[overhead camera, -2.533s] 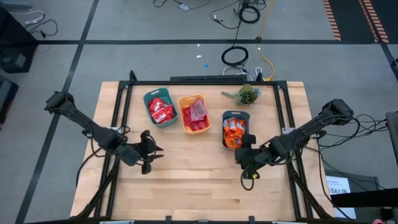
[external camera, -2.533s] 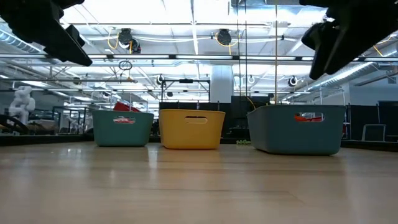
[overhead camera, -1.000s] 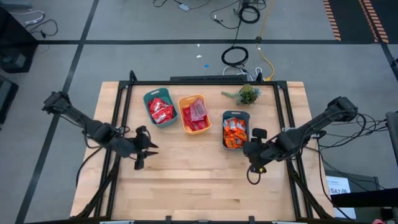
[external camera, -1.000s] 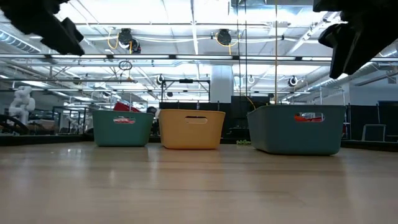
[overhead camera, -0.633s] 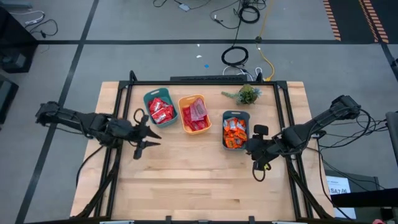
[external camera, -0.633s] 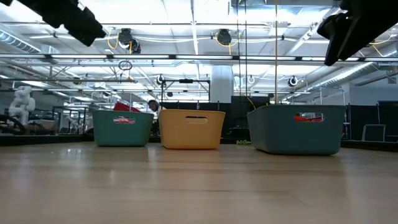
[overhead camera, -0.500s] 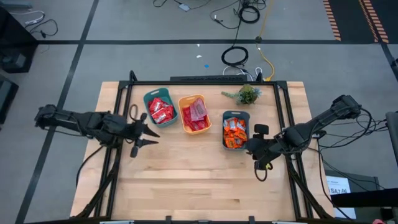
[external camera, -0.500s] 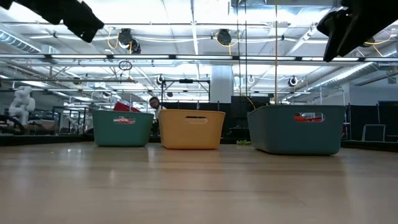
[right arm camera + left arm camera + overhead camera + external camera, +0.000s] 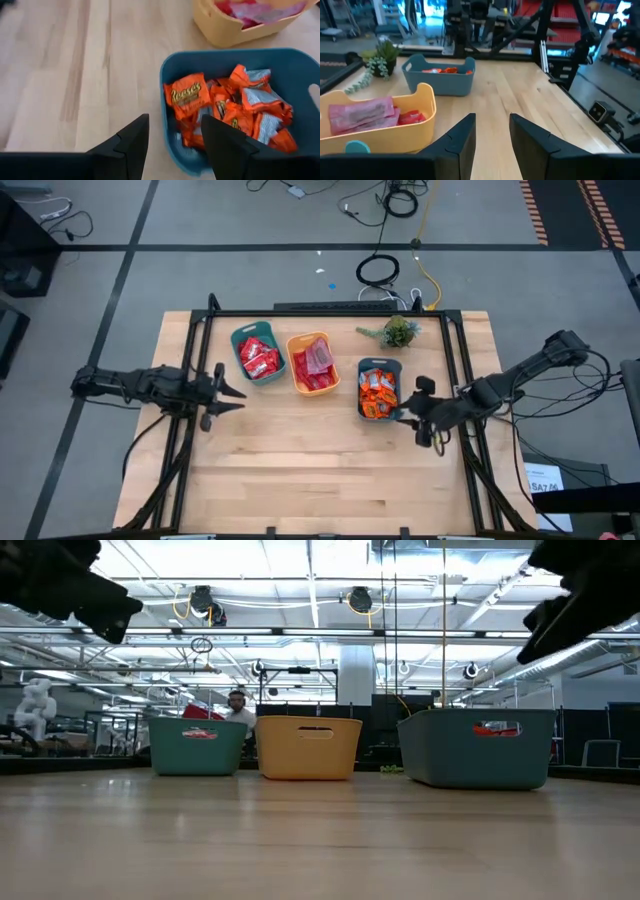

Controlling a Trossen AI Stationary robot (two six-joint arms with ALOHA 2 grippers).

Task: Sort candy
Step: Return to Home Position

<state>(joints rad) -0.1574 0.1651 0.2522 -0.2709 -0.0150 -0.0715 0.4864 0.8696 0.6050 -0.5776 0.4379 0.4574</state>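
The candy (image 9: 377,392) lies sorted inside the bins (image 9: 291,343); none shows on the worktop (image 9: 320,470). The left tool (image 9: 228,393) and the right tool (image 9: 175,140) both stand apart, empty. Best to draw back high, keeping the right one clear of the blue bin (image 9: 163,100).

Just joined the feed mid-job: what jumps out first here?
Three filled bins line the table's far side: a teal bin of red candies on the left, a yellow bin with a pink packet in the middle, a dark blue bin heaped with orange-wrapped candies on the right. Both grippers hang open and empty, the left gripper near the teal bin, the right gripper near the dark blue one.
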